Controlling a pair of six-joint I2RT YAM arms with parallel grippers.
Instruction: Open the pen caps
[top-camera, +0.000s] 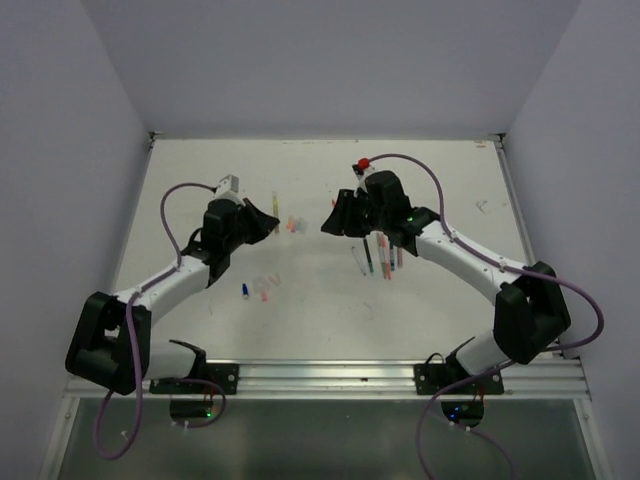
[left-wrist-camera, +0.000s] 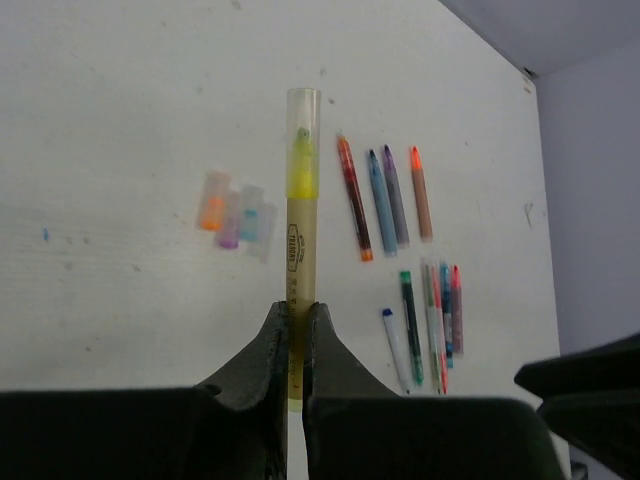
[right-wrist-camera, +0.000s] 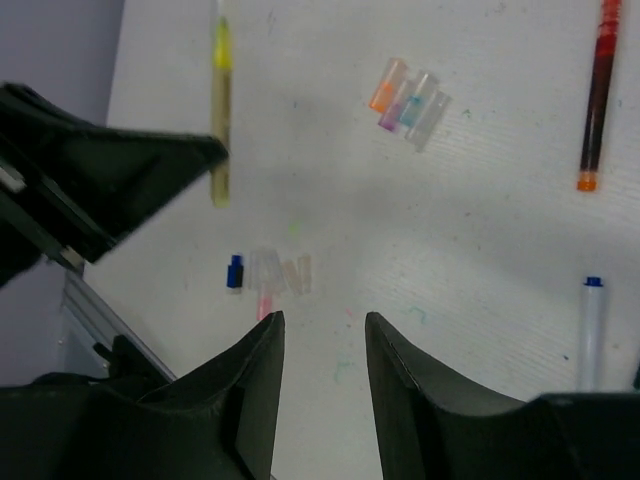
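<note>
My left gripper (left-wrist-camera: 295, 315) is shut on the lower barrel of a yellow highlighter pen (left-wrist-camera: 293, 240), held above the table. Its clear pen cap (left-wrist-camera: 303, 115) sits on the far end. The pen also shows in the right wrist view (right-wrist-camera: 221, 110) and faintly in the top view (top-camera: 273, 200). My right gripper (right-wrist-camera: 322, 325) is open and empty, facing the left gripper (top-camera: 268, 222) across a gap in the top view (top-camera: 335, 220). Loose caps, orange, purple, teal and clear (left-wrist-camera: 235, 215), lie on the table between the grippers (right-wrist-camera: 408, 98).
Four uncapped pens (left-wrist-camera: 385, 195) lie side by side, and several more pens (left-wrist-camera: 435, 320) lie beside a white pen with a blue end (left-wrist-camera: 397, 345). A blue cap (right-wrist-camera: 235, 272) and clear and pink caps (right-wrist-camera: 275, 272) lie nearer the arms. Walls enclose the table.
</note>
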